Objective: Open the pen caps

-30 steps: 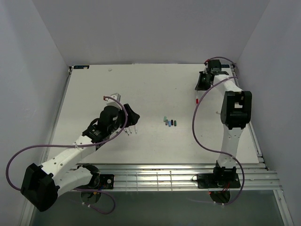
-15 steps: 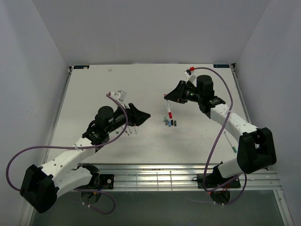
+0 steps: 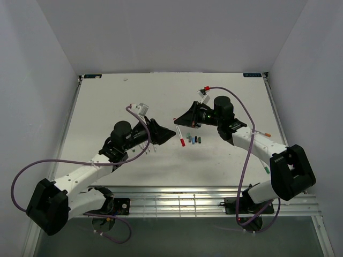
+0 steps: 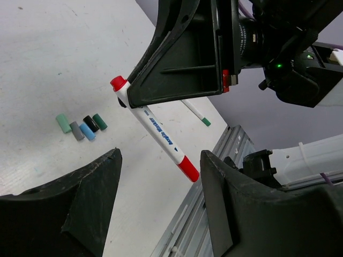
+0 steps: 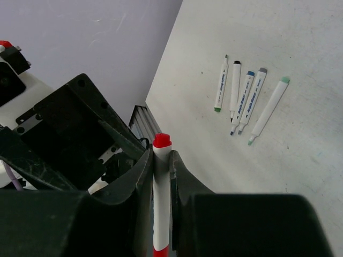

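Observation:
My right gripper [image 3: 178, 122] is shut on a white marker pen [image 4: 153, 126] near its small red end [image 5: 162, 141]; the fingers [image 5: 140, 176] clamp the barrel above the middle of the table. The pen slants down to its red cap [image 4: 187, 167], also seen from above [image 3: 183, 143]. My left gripper [image 3: 170, 134] is open, and the red cap hangs between its fingers [image 4: 225, 187], nearer the right one, without touching. Several loose pen caps [image 3: 194, 140] in green, grey, blue and black lie in a row on the table; they also show in the left wrist view [image 4: 83, 127].
Several uncapped white pens [image 5: 244, 95] lie side by side on the table under the left arm. Two more pens lie at the right, one orange-tipped [image 3: 266, 135] and one green-tipped [image 3: 266, 169]. A metal rail [image 3: 193, 201] runs along the near edge.
My right arm has swung from the back right corner to the table's middle with the red pen. My left gripper has moved right, up to the pen's cap.

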{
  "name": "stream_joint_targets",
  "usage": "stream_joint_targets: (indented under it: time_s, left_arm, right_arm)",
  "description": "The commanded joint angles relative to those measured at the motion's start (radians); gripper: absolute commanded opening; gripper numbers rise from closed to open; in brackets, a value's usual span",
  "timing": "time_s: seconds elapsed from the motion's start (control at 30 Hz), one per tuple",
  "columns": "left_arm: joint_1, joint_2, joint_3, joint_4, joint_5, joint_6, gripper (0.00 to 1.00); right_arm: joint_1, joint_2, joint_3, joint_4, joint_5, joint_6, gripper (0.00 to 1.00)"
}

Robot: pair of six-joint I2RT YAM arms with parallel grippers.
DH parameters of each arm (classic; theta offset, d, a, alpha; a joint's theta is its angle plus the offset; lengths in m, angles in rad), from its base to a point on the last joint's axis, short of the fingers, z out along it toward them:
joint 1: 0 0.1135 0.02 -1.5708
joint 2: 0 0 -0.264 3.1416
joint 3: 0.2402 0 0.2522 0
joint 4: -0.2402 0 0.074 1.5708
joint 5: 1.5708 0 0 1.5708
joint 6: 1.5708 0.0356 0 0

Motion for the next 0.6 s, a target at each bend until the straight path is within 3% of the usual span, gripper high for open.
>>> stream_joint_targets:
  time_s: [0.0,0.57]
  left_arm:
    - [-0.006,0.024,-0.013,0.061,0.043,-0.008,0.70]
    - [-0.012,0.127,-0.005,0.182,0.071,-0.128,0.60]
  right_arm:
    - [0.017,-0.024,-0.009,0.119,-0.016,0.065,0.08]
    - [0.063,0.024,-0.017,0.195,-0.004,0.087,0.08]
